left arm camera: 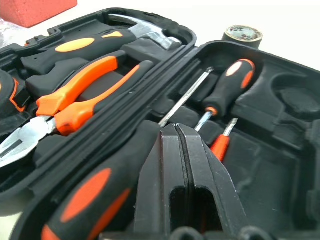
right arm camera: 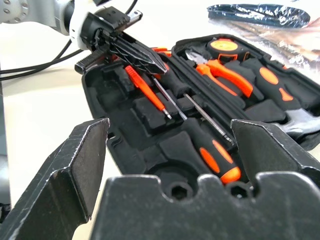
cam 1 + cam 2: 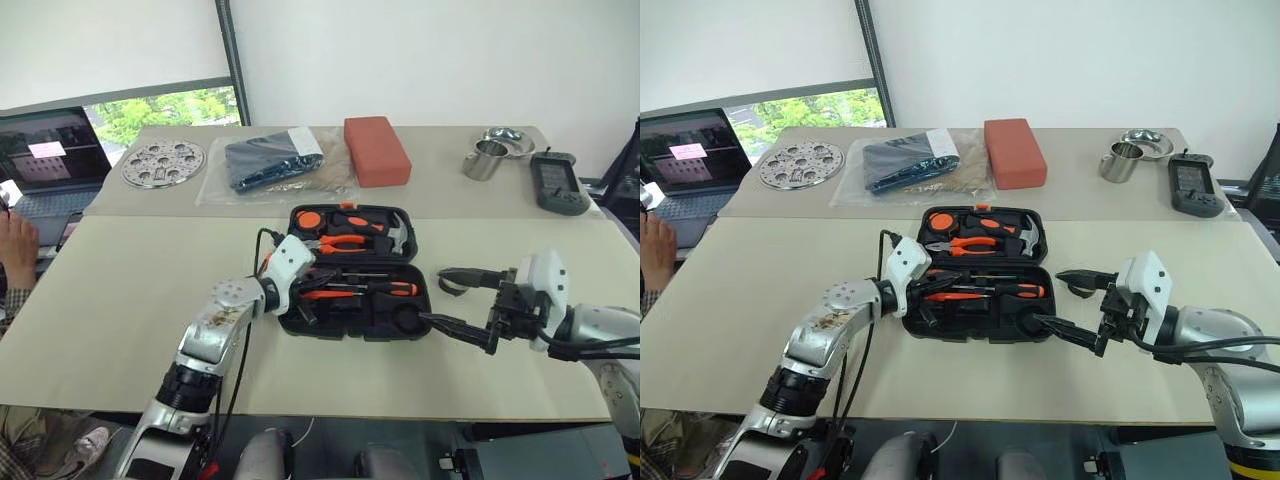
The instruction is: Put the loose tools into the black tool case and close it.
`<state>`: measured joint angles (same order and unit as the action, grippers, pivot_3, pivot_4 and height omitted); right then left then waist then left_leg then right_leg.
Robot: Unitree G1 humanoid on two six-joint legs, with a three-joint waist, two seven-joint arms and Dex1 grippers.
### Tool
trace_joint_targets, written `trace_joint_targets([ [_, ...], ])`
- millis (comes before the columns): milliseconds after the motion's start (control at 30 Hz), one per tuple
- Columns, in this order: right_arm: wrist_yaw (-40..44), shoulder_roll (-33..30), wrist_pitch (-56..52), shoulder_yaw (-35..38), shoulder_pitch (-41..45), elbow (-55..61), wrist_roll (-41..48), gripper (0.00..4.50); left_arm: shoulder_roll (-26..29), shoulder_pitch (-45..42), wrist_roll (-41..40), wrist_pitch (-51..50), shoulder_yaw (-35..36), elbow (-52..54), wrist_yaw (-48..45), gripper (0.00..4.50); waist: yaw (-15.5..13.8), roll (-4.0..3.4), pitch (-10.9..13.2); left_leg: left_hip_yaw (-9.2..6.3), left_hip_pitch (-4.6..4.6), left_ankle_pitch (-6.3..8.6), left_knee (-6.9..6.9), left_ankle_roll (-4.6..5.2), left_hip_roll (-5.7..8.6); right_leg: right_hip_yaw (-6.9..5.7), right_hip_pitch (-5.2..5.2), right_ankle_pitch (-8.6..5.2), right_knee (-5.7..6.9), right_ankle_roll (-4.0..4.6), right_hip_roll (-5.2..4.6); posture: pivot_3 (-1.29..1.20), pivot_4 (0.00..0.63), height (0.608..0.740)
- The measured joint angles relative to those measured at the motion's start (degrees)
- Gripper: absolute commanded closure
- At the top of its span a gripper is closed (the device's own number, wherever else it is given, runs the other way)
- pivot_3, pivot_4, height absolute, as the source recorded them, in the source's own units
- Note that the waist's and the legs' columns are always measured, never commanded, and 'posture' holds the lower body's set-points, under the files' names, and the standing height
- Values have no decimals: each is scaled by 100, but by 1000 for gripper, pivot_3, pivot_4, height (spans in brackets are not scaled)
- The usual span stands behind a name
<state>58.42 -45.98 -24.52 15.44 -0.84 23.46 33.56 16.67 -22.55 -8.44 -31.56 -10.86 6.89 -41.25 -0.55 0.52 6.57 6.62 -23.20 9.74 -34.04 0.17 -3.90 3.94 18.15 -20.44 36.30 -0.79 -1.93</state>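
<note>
The left tool (image 3: 305,287) sits pinched shut and empty over the open black tool case (image 3: 352,312), seemingly nudging the screwdrivers (image 3: 358,289) into their recesses. At three o'clock of the case, mid-desk, the right tool (image 3: 463,304) waits spread wide — ready, I'd guess, for the lid.

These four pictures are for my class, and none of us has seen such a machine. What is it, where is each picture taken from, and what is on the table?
It is a two-armed robot. Two pictures look down from its head; two look along each wrist. On the table lies an open black tool case holding screwdrivers, pliers and a hammer. The left gripper, jaws shut and holding nothing, is over the case. The right gripper, jaws wide open, waits beside it.
</note>
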Motion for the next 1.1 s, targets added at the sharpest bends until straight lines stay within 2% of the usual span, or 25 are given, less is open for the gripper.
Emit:
trace_joint_targets([
  [233,-47,-1,0,1,-6,57,94,0,-25,118,63,-388,-111,208,441,4470,-3,7,4,-2,-2,1,-1,1,1,0,0,0,-1,0,-1,0,150,740],
  [667,-137,-1,0,1,-40,75,118,0,74,235,87,-916,-344,577,575,4470,-3,4,2,-2,3,2,0,2,0,0,-4,0,-2,0,-2,0,150,740],
  [1100,-226,-1,0,8,-176,136,139,0,-120,462,-505,-1750,-135,721,724,4470,1,-6,-6,-6,8,2,-1,2,0,-1,-10,0,0,0,-6,0,150,740],
])
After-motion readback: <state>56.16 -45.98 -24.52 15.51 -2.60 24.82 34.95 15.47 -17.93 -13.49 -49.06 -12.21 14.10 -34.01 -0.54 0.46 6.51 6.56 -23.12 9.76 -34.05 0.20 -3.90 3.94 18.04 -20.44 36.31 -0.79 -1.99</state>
